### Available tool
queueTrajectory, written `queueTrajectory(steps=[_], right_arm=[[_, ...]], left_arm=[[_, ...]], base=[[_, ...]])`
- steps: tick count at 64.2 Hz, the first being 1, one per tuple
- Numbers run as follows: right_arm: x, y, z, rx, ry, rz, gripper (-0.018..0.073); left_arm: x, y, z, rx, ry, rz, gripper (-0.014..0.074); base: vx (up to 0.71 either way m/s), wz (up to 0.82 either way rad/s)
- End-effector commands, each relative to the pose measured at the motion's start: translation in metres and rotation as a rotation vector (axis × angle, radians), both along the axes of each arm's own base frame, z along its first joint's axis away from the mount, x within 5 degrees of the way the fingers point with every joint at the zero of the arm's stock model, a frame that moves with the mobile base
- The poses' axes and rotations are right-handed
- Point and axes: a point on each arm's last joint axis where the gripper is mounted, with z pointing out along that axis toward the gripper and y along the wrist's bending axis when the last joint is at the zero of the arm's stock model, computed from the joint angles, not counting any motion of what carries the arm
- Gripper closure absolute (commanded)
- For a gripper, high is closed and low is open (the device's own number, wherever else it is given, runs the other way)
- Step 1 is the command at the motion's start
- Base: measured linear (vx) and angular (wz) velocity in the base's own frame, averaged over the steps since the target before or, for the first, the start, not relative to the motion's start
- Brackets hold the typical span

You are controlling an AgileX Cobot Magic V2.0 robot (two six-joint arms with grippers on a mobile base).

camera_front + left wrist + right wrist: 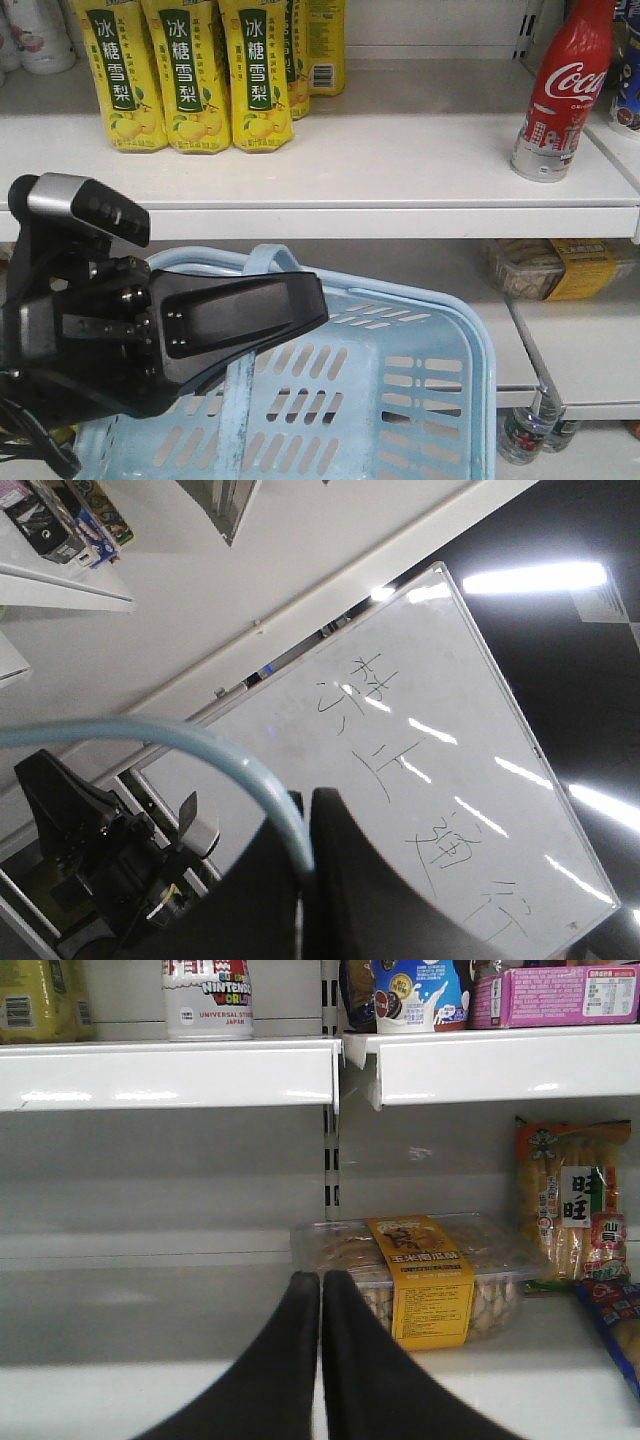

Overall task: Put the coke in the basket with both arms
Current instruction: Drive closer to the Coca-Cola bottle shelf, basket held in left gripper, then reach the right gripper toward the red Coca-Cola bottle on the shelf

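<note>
The coke [562, 90], red with white script and a silver printed base, stands upright on the upper white shelf at the far right. Its base [208, 1000] shows at the top left of the right wrist view. The light blue basket [440, 305] hangs below the shelf, tilted. My left gripper [300, 310] is shut on its curved blue handle [268, 258]. In the left wrist view the handle [200, 742] runs down between the closed jaws of the left gripper [305, 805]. My right gripper [321, 1282] is shut and empty, level with the lower shelf, below the coke.
Yellow pear-drink bottles [185, 75] stand on the upper shelf at the left. A clear snack box with a yellow label [420, 1280] and snack bags [570, 1210] lie on the lower shelf. Water bottles [525, 430] stand near the floor. A whiteboard [440, 780] shows in the left wrist view.
</note>
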Motion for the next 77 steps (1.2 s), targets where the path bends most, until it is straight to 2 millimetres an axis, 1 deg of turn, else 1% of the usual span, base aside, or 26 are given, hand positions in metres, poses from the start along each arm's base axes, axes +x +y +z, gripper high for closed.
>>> queueTrajectory(steps=[1, 77], right_arm=[[-0.0011, -0.0002, 0.0055, -0.005, -0.081, -0.004, 0.0564], [-0.0012, -0.0002, 0.0067, -0.004, -0.094, -0.004, 0.0564]], left_arm=[[-0.0124, 0.0059, 0.0254, -0.184, -0.070, -0.092, 0.0604], [-0.0124, 0.0059, 0.0254, -0.184, -0.070, -0.092, 0.0604]], base=[[0.00, 0.02], [0.00, 0.01]])
